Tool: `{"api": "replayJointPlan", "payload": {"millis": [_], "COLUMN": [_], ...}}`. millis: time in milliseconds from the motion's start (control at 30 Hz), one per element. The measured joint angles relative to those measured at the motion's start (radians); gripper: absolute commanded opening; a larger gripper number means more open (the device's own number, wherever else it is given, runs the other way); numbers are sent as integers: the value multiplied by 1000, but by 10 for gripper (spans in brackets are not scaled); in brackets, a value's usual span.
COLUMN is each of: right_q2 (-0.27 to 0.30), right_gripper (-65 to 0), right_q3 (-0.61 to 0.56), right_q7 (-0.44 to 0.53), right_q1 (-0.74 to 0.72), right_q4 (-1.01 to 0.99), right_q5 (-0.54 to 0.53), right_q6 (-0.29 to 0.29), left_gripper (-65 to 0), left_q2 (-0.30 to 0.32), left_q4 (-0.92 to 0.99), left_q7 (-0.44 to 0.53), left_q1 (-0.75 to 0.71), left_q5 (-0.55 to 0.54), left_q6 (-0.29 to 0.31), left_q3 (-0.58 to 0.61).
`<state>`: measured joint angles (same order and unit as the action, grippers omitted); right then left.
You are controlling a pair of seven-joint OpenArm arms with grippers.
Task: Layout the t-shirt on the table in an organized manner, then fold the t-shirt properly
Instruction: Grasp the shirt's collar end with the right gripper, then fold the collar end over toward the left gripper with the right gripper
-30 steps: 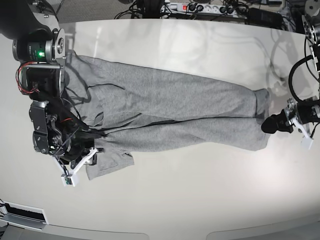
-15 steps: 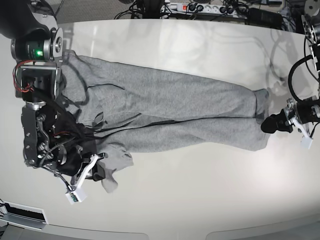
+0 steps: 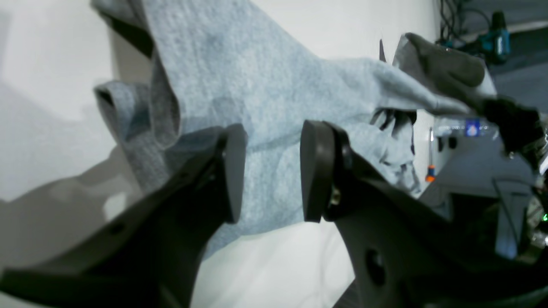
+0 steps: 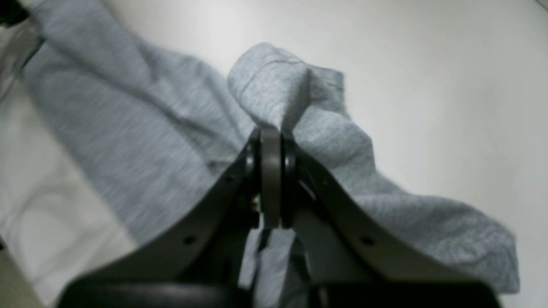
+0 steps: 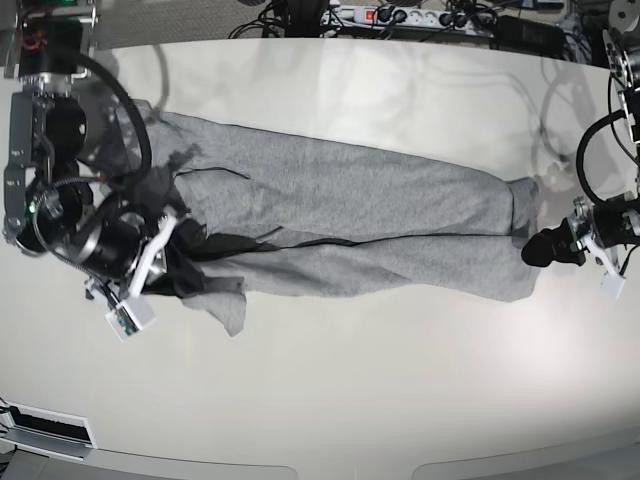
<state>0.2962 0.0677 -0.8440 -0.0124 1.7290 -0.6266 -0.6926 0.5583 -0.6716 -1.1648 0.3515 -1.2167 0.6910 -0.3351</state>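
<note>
The t-shirt (image 5: 340, 225) lies stretched in a long grey band across the middle of the base view, from the left side almost to the right edge, resting on the glossy off-white surface (image 5: 400, 380). It is rumpled lengthways, with a dark seam or fold running along its centre, so it is not yet laid flat.

The right tool (image 4: 270, 141), at the left of the base view, is pressed together on a raised ridge of grey cloth; in its wrist view the fabric puckers up out of the closed tips and drapes down on both sides. The left tool (image 3: 269, 164), at the right of the base view, is spread, its 2 pads (image 3: 314, 167) standing apart with the shirt's end just beyond them. No cloth sits between them, so it holds nothing.

Judging by the drape, the shirt is light, limp knit cotton: it will sag, stretch and fold on itself wherever it is unsupported, and it should slide easily over so smooth a surface. A pinch on 1 layer may slip or drag a hidden layer along. The better holds are probably the firmer edges, such as hem corners, shoulder seams or the collar, taken with both tools at matching points so the cloth can be pulled taut and spread evenly.
</note>
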Motion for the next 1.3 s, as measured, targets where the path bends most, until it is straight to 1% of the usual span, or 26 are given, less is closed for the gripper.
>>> {"api": "replayJointPlan", "payload": {"millis": [133, 233, 367, 533, 600, 633, 667, 733, 767, 800, 867, 933, 1000, 1133, 1167, 1200, 1233, 1300], "right_q2": [14, 31, 31, 30, 31, 30, 30, 31, 30, 30, 28, 38, 50, 45, 34, 19, 3, -35], "right_gripper": [-650, -650, -650, -650, -650, -614, -527, -328, -260, -227, -224, -226, -228, -229, -233, -233, -232, -232], "right_q3": [0, 0, 0, 0, 0, 0, 0, 0, 0, 0, 0, 0, 0, 0, 0, 0, 0, 0], "right_q7": [-30, -57, -81, -82, -58, -33, -2, 34, 44, 44, 38, 38, 36, 37, 43, 55, 72, 80], "right_q1": [88, 152, 215, 274, 275, 275, 272, 272, 272, 274, 276, 274, 272, 272, 272, 272, 272, 252], "right_q4": [153, 239, 262, 262, 259, 251, 238, 202, 180, 162, 150, 151, 162, 177, 177, 177, 177, 171], "right_q5": [-17, -56, -61, 6, 44, 68, 101, 149, 177, 212, 300, 327, 271, 41, 12, 9, 26, 98], "right_q6": [0, 0, -1, 0, -1, -1, -1, -1, 3, 33, 89, 120, 117, 34, 26, 26, 39, 107], "left_gripper": [-414, -414, -414, -414, -414, -414, -414, -414, -414, -414, -414, -414, -414, -414, -414, -414, -414, -414], "left_q2": [-2, -2, -2, -2, -2, -2, -2, -2, -2, -1, 5, 17, 27, 34, 35, 37, 39, 38], "left_q4": [0, 0, 0, 0, 0, 0, 0, 0, 0, 0, 0, 0, 0, 0, 0, 0, 0, 0], "left_q7": [-3, -2, -2, 1, 1, 0, 1, 0, -1, -5, -7, -6, -6, -7, -8, -13, -15, -15], "left_q1": [0, 0, 0, 0, 0, 0, 0, 0, 0, 0, 0, 1, 4, 6, 6, 6, 6, 6], "left_q5": [-3, -3, -3, -7, -24, -33, -33, -33, -33, -33, -34, -34, -37, -48, -48, -49, -48, -48], "left_q6": [0, -1, -1, -1, -1, -1, -2, -1, -1, -1, -1, -1, -2, -1, -1, -1, -1, -2], "left_q3": [0, 0, 0, 0, 0, 0, 0, 0, 0, 0, 0, 0, 0, 0, 0, 0, 0, 0]}}
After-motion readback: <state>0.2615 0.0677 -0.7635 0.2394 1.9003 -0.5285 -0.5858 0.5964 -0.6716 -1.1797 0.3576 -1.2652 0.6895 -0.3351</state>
